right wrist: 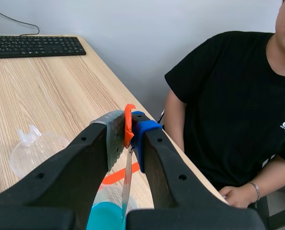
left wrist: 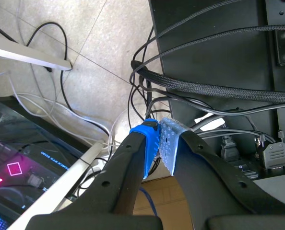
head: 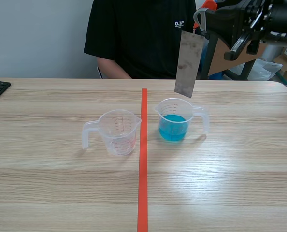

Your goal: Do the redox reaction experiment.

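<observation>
Held by its top end from an orange-red holder clamped in the right gripper [head: 200, 27]: a thin grey rectangular metal strip [head: 188, 65], hanging near upright. Raised above the clear plastic measuring cup [head: 168, 110] holding blue liquid [head: 173, 128], lower end just over the rim and, judging from the scene view, not yet dipped. Seen edge-on from the right wrist, running down from between the fingers toward the blue. Looks stiff, light and smooth-faced, so likely to slip or pivot in a loose pinch; best held at the top end, leaving the lower part free to go into the liquid. Worth lowering straight, since the light cup could tip if nudged. Just across the orange-red line, an empty clear plastic measuring cup [head: 118, 133]. Left gripper [left wrist: 158, 136] closed on nothing, away from the table over floor cables
</observation>
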Robot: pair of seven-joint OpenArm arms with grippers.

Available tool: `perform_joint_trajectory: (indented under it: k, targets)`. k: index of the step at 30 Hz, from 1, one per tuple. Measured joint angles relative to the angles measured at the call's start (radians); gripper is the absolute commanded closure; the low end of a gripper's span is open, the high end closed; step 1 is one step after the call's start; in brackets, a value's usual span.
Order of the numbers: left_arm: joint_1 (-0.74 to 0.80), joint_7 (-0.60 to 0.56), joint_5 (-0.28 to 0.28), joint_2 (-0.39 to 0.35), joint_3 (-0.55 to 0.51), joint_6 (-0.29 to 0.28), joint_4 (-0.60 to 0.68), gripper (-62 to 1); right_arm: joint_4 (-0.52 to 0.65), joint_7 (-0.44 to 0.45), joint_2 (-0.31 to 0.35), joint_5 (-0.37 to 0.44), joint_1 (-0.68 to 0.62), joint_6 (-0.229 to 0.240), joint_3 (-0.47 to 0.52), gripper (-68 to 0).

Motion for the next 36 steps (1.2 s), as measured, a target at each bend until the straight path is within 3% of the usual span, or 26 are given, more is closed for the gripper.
perform_joint_trajectory:
  k: [13,17,23,31,36]
  targets:
    - [0.0,-0.003,-0.002,0.006,0.0,-0.001,0.0,-4.0,0.0,0.0,0.0,0.0,0.0,0.0,0.0,-1.5]
    - [0.004,-0.008,-0.073,-0.026,0.0,-0.003,0.0,-4.0,0.0,0.0,0.0,0.0,0.0,0.0,0.0,-1.5]
    - [0.108,-0.183,-0.159,-0.2,-0.002,-0.001,0.046,-4.0,0.0,0.0,0.0,0.0,0.0,0.0,0.0,-1.5]
    - [0.141,-0.22,-0.276,-0.468,-0.002,-0.054,0.132,-4.0,0.0,0.0,0.0,0.0,0.0,0.0,0.0,-1.5]
    - [0.051,-0.227,-0.273,-0.605,-0.002,-0.061,0.183,-4.0,0.0,0.0,0.0,0.0,0.0,0.0,0.0,-1.5]
